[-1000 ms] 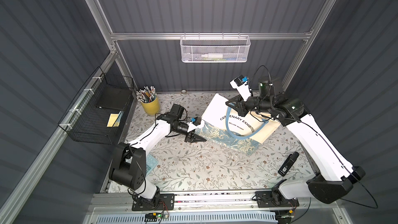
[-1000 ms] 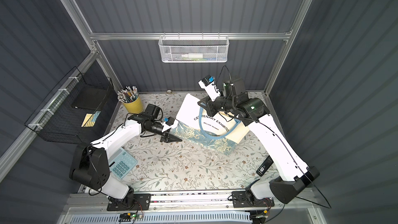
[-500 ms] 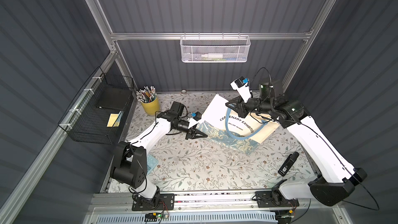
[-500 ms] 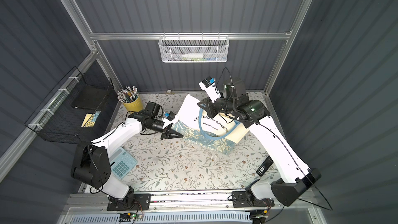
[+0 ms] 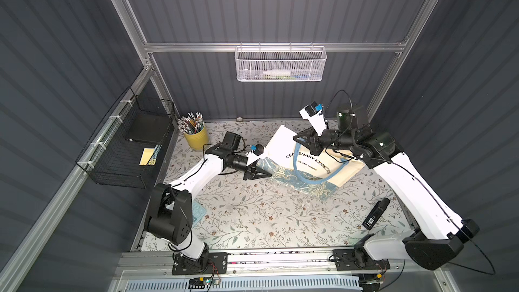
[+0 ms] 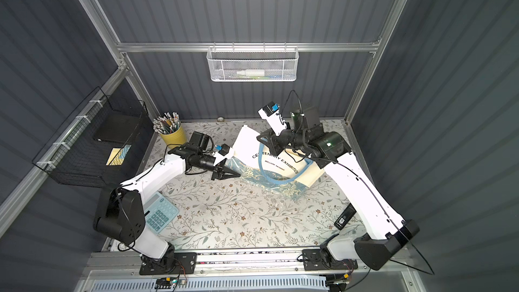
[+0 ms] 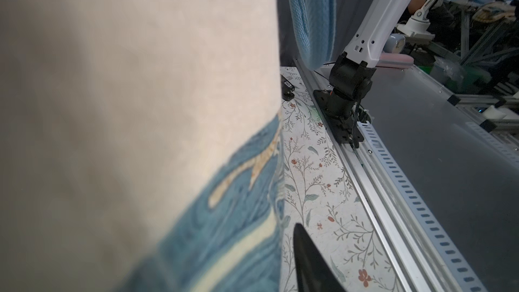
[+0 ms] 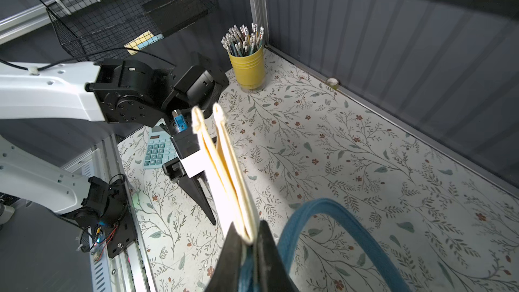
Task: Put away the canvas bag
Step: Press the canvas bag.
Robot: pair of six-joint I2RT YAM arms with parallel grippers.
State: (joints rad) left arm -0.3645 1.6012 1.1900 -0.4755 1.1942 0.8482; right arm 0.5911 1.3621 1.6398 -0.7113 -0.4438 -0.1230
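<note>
**Layout of the work cell, seen from above.**
The canvas bag (image 5: 280, 147) is hanging from the right gripper above the rear middle of the table (image 5: 266, 220), its bottom edge frontward. The right gripper (image 5: 304, 143) is holding its upper edge from the right, and the left gripper (image 5: 265, 175) is hovering at its lower left corner. The pencil cup (image 5: 196, 137) is standing rear left, and the calculator (image 6: 158, 214) is lying front left by the left arm's base. A small device (image 5: 375, 214) is lying front right. A wire basket (image 5: 112, 164) is hanging on the left wall, and a mesh basket (image 5: 280, 66) on the back wall.

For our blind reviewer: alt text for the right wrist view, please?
The right claw is shut on the top edge of the cream bag, its blue handle looping beside. Beyond are the left claw, a yellow pencil cup and a calculator.
</note>
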